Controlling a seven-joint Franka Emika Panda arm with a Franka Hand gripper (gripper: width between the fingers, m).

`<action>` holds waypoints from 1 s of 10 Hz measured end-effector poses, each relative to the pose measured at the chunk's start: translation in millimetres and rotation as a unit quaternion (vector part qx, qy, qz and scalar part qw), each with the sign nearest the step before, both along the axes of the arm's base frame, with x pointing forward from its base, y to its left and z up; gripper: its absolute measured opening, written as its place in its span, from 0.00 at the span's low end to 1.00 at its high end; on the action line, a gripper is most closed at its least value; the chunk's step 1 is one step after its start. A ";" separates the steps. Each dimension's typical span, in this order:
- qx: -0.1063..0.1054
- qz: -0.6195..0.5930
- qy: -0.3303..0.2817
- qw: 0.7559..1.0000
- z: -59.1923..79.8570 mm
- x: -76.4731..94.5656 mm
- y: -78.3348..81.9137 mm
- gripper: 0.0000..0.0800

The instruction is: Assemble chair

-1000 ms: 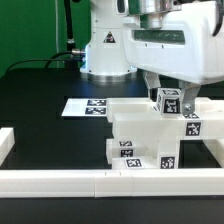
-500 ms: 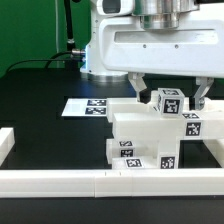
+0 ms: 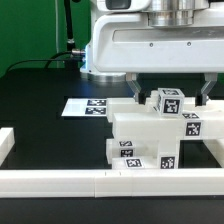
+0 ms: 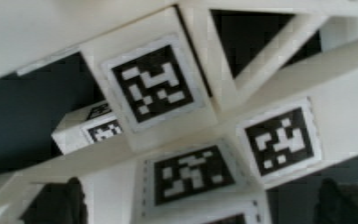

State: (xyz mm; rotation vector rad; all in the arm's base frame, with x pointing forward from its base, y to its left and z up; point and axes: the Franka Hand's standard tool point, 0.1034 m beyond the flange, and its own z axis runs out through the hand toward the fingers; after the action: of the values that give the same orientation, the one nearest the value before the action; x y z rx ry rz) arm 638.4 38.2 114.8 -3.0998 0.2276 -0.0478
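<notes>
Now | pincer (image 3: pixel 170 93) wide open, one finger at 9 and one at 3 o'clock of the chair (image 3: pixel 140 135) top post, gripping nothing | pincer turned in place versus earlier frame | chair unmoved on worktop (image 3: pixel 40 85), at 5 o'clock from marker board (image 3: pixel 85 105)

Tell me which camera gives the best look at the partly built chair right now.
The exterior view. It shows the chair as a whole, a stack of white blocky parts with tags, standing on the black table. The wrist view shows only a blurred close-up of a few tagged faces.
</notes>
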 end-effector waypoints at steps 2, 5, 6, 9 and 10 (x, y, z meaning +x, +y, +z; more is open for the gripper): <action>-0.006 0.071 -0.004 0.997 -1.0 -0.3 -2.6 0.81; -0.007 0.110 -0.005 0.994 -1.2 -0.3 -3.1 0.48; -0.007 0.110 -0.005 0.994 -1.2 -0.3 -3.1 0.48; -0.006 0.093 -0.004 0.996 -1.2 -0.3 -3.2 0.33; -0.005 0.071 -0.004 0.997 -1.2 -0.3 -2.9 0.33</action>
State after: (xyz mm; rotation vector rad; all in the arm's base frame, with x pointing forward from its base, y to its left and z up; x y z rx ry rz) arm 638.0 35.4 113.6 -3.1146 0.0076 -0.0573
